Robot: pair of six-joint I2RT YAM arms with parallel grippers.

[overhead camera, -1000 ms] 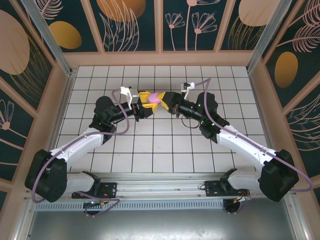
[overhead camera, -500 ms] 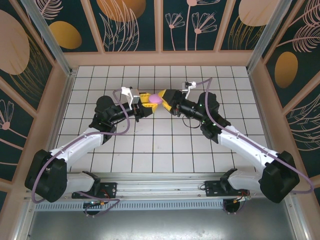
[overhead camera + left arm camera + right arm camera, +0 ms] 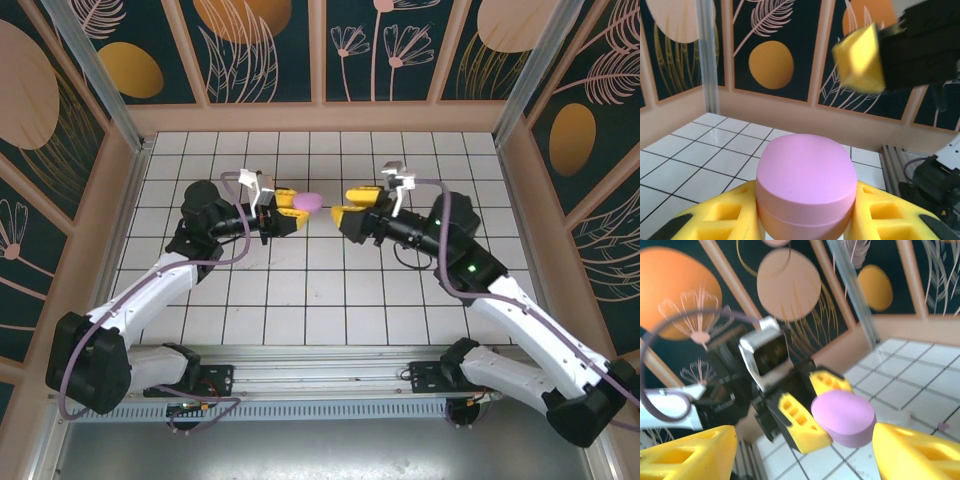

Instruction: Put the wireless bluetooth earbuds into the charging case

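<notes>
The charging case is a closed pink-purple pebble shape, held above the tiled floor. My left gripper is shut on it, a yellow finger against each side; in the left wrist view the case bulges up between those fingers. My right gripper stands open a short way to the case's right, touching nothing. In the right wrist view the case lies ahead, between my spread yellow fingers. The earbuds are out of view.
White tiled floor lies under both arms, walled by panels with leaf patterns. A right finger hangs blurred in the left wrist view. The rail with the arm bases runs along the near edge.
My right gripper opened, let go of the case and pulled back to the right. The left gripper keeps hold of the case and has hardly moved.
</notes>
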